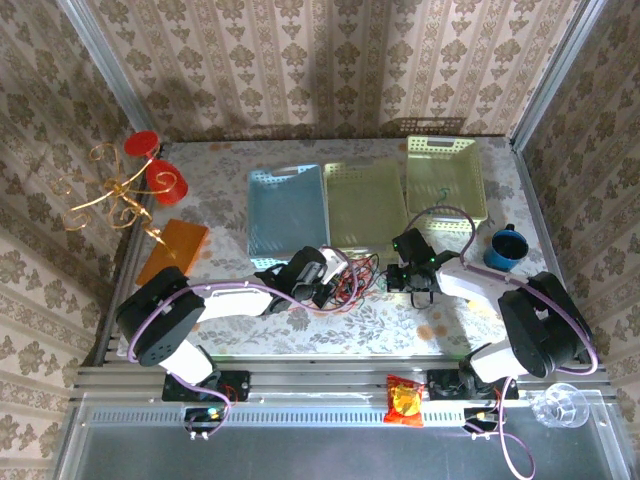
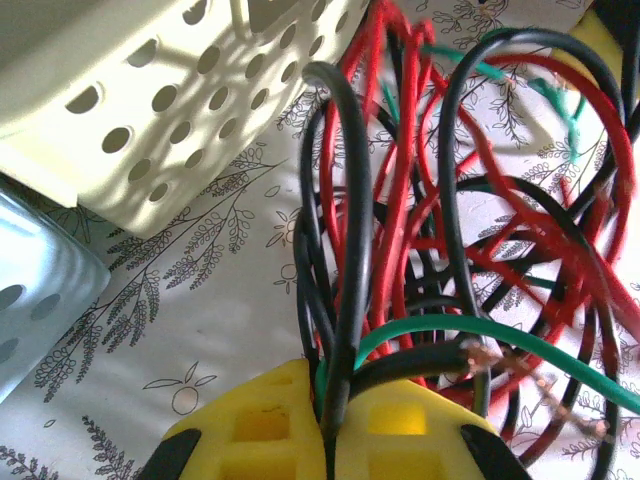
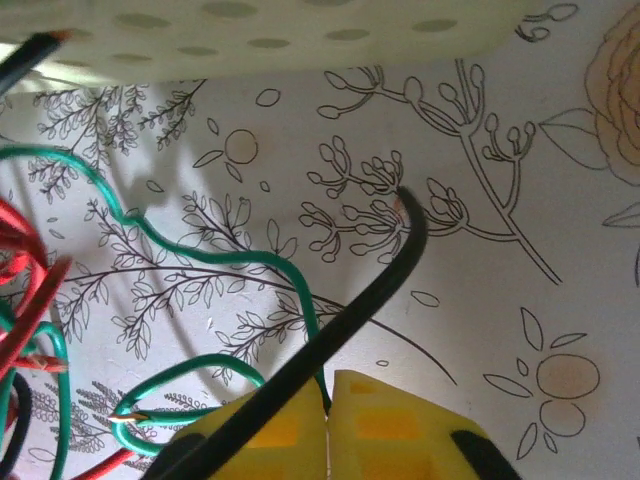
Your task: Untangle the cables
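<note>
The cables (image 1: 352, 278) are a tangle of thin red, black and green wires on the flowered tablecloth, just in front of the baskets. My left gripper (image 1: 325, 288) is at the tangle's left edge. In the left wrist view the left gripper (image 2: 328, 400) has its yellow fingers shut on a black cable (image 2: 350, 250) and a green cable (image 2: 450, 328), with red loops (image 2: 400, 180) behind. My right gripper (image 1: 400, 282) is at the tangle's right edge. Its jaws (image 3: 326, 395) are shut on a green cable (image 3: 200, 255). A black cable (image 3: 370, 300) crosses over the left finger.
Behind the tangle stand a blue basket (image 1: 287, 210) and two pale yellow baskets (image 1: 365, 200) (image 1: 445, 175). A blue mug (image 1: 505, 248) is at the right. At the left are an orange block (image 1: 172, 250) and red cups on a gold stand (image 1: 155, 170). A snack packet (image 1: 404, 400) lies on the front rail.
</note>
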You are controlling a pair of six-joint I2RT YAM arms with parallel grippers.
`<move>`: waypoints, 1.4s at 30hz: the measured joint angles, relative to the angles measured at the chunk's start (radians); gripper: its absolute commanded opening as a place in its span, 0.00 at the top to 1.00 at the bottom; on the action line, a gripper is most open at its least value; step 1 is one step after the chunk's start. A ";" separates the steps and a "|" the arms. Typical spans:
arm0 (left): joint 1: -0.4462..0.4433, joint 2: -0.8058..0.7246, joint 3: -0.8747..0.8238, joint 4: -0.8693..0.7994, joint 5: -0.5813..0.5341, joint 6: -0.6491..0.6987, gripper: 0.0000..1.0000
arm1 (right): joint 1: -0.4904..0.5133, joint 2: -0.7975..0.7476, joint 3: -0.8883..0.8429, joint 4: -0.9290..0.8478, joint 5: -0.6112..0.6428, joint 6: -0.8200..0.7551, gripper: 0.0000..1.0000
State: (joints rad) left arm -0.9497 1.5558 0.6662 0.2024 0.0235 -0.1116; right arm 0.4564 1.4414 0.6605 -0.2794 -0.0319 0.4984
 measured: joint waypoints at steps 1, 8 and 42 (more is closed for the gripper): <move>0.000 0.000 0.000 0.000 -0.001 0.000 1.00 | 0.000 -0.001 0.000 -0.004 0.005 0.003 0.97; 0.000 0.002 0.000 0.000 -0.013 0.000 1.00 | 0.000 -0.056 0.007 -0.125 0.087 0.039 0.99; -0.082 0.040 0.052 -0.009 -0.003 0.080 1.00 | 0.088 0.017 0.198 -0.396 0.346 0.060 1.00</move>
State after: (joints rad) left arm -1.0313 1.5955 0.7181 0.1936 0.0204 -0.0319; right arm 0.5446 1.4582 0.8581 -0.6754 0.3145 0.5587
